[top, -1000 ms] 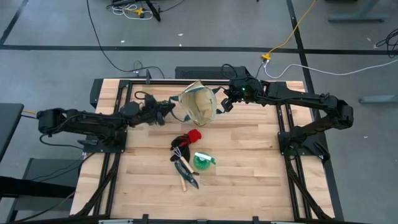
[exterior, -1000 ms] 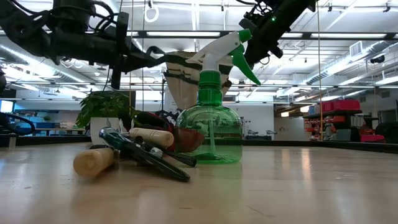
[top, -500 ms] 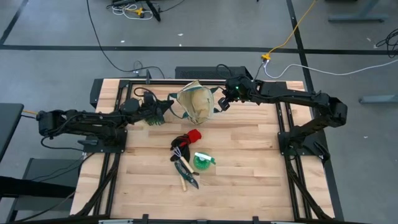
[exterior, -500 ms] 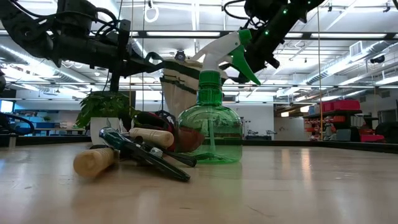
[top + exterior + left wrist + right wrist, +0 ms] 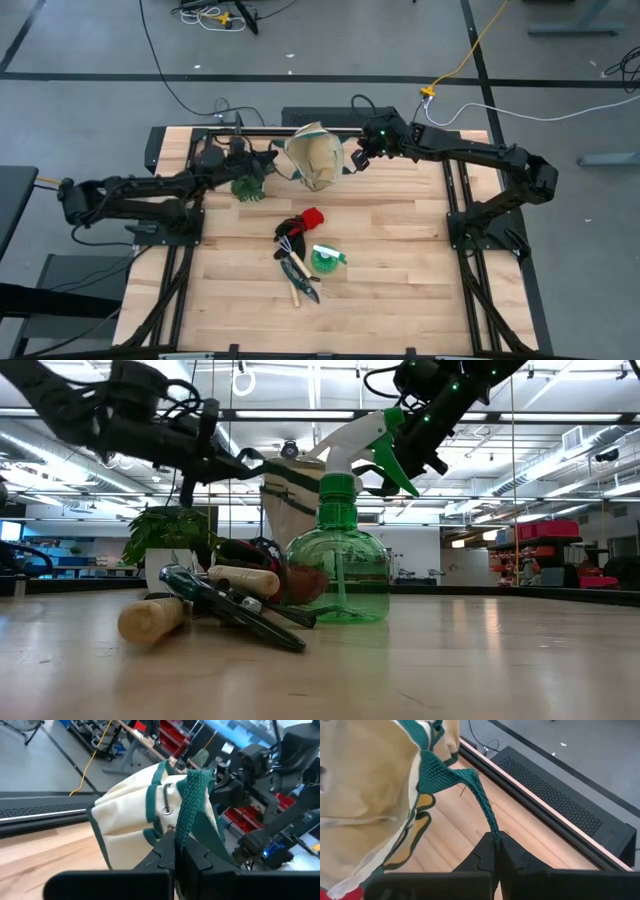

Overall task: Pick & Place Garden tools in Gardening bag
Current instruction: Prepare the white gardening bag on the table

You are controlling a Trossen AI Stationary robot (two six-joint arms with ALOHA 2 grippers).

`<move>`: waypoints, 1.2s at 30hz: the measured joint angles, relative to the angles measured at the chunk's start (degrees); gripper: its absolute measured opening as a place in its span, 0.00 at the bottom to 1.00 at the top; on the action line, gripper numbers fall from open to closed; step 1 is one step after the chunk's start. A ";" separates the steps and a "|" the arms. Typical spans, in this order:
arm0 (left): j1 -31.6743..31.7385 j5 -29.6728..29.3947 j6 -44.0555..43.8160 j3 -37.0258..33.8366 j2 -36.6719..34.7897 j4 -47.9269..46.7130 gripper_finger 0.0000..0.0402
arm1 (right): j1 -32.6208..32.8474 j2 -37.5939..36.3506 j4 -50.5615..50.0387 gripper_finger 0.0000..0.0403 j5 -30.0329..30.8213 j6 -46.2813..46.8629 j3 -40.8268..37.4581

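The beige gardening bag [image 5: 316, 160] with green trim hangs open-mouthed between my two grippers near the table's far edge. My left gripper [image 5: 274, 166] is shut on one green loop handle and my right gripper [image 5: 352, 163] on the other. Mid-table lie the garden tools: a red-and-black glove [image 5: 301, 222], a green spray bottle [image 5: 338, 575], a wooden-handled rake [image 5: 152, 619] and dark-handled shears [image 5: 236, 609]. In the low view these tools hide the bag's bottom. My left gripper pinches the bag's green webbing handle [image 5: 183, 836] between its two fingers, coming level from the table's left. The strap runs up from the fingers to the bag's rim. My right gripper pinches the other green handle [image 5: 493, 834] at its loop end, slanting down from the table's right. That strap bends slackly to the bag's rim [image 5: 422, 767].
A leafy plant sprig [image 5: 248, 186] stands on the table just beneath my left arm, left of the bag. A dark rail [image 5: 300, 128] runs along the table's far edge behind the bag. Bare wood [image 5: 400, 260] lies right of the tools.
Both grippers, still shut on the handles, have carried the bag a little toward the table's far edge. The left one swung toward the far side, uncovering the plant sprig; the right one sank a little.
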 joint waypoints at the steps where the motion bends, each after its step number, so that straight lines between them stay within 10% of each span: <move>1: 0.50 0.54 0.86 1.56 0.00 -2.63 0.02 | -0.14 0.00 0.08 0.00 -0.20 -0.01 0.00; 15: 5.81 1.14 5.84 9.64 0.02 -21.81 0.02 | -0.94 0.00 0.01 0.00 -1.07 -0.62 0.00; 36: 6.56 2.83 5.38 9.64 10.60 -18.09 0.02 | -2.59 6.10 1.00 0.00 -4.56 -0.23 0.09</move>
